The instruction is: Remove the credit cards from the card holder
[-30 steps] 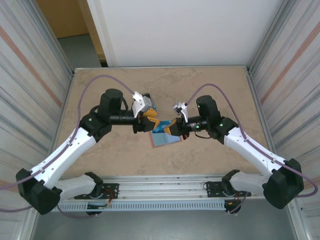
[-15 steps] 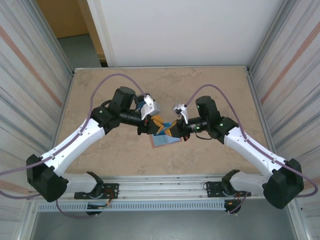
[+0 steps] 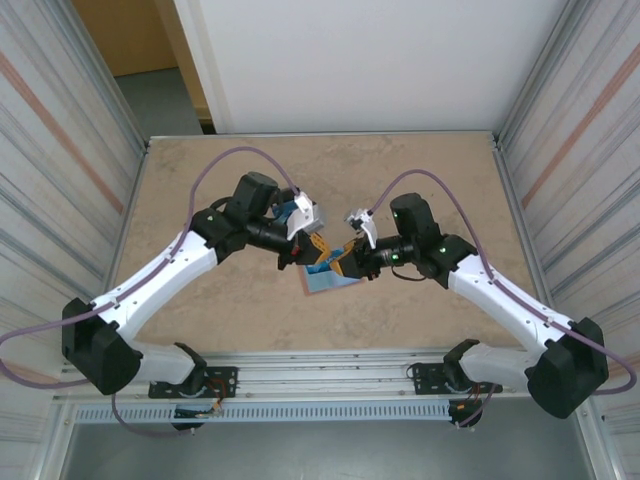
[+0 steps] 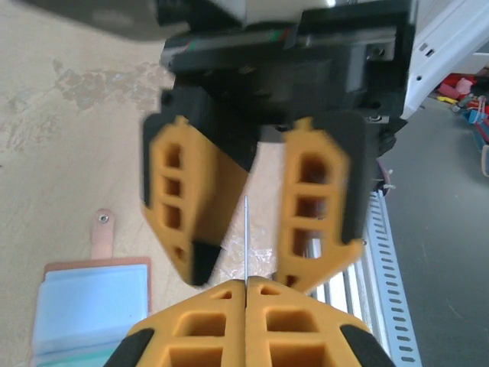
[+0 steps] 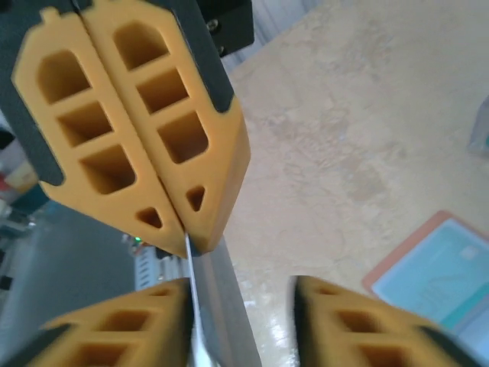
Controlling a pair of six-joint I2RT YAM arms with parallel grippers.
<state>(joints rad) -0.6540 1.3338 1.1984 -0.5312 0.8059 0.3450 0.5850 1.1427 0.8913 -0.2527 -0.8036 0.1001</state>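
White arms (image 3: 165, 280) w/ blk joints (image 3: 255, 190), purple cables (image 3: 222, 158), orange latticed claw fingers (image 4: 292, 183)

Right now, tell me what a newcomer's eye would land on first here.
The two hands meet tip to tip over the table: the left hand is shut on a thin card held edge-on, and the right hand is open around it. Beneath them the pink card holder lies open.

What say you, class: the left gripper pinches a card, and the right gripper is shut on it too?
No: the right gripper is open around the card, as the right wrist view shows. The left gripper does pinch it.
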